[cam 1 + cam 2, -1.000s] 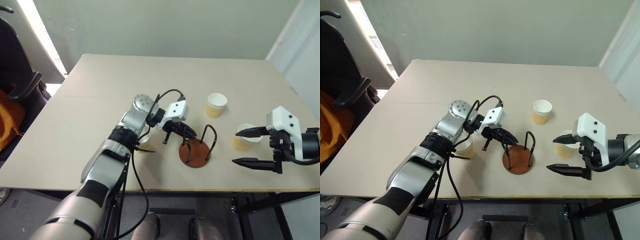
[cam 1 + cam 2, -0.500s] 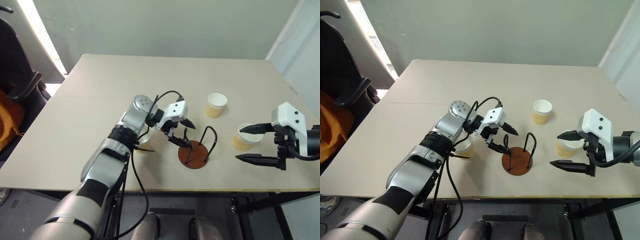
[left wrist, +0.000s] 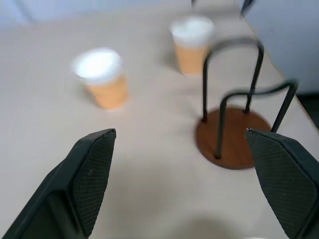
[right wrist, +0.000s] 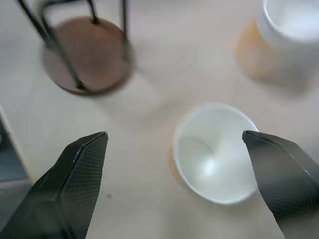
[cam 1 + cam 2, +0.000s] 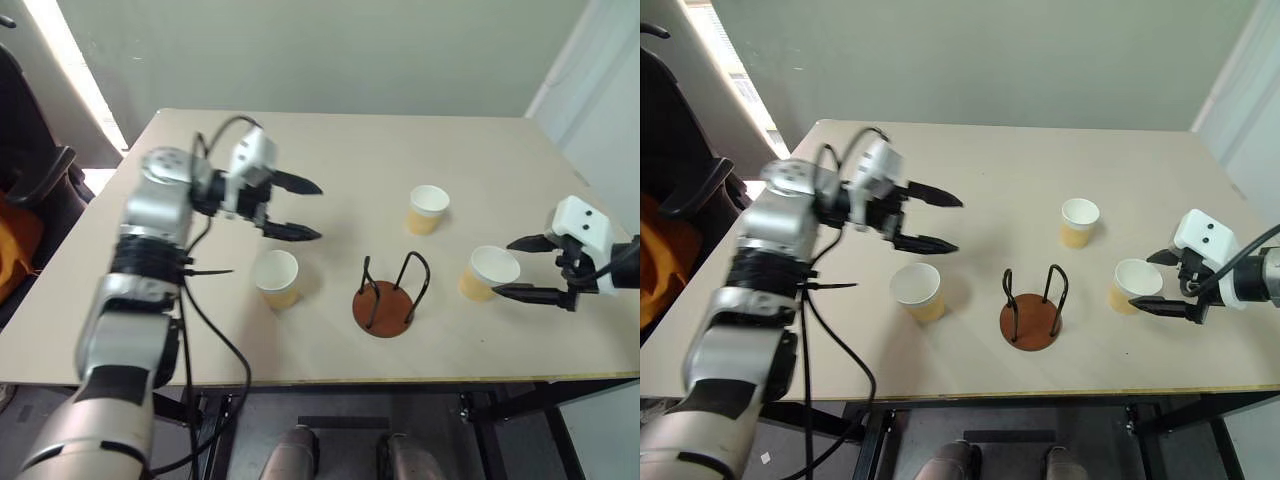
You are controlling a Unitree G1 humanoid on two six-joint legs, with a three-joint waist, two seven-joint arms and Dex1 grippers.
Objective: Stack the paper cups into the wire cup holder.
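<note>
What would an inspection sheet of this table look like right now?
Surface: beige table, flat.
Job's things: three paper cups, left, far, right, all upright; wire cup holder holds none.
Clutter: nothing seen.
Hands: left hand open, raised above the table; right hand open, fingers either side of the right cup.
Cables: black cable along the left arm.
Surroundings: grey wall, dark chair.

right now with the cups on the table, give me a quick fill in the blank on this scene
1. The number of paper cups standing on the table is ____.
2. The wire cup holder holds ____ cups.
3. The right hand is open, and the thing nearest it is a ____.
4. The left hand is open and holds ____.

Missing words: three; no; paper cup; nothing
</note>
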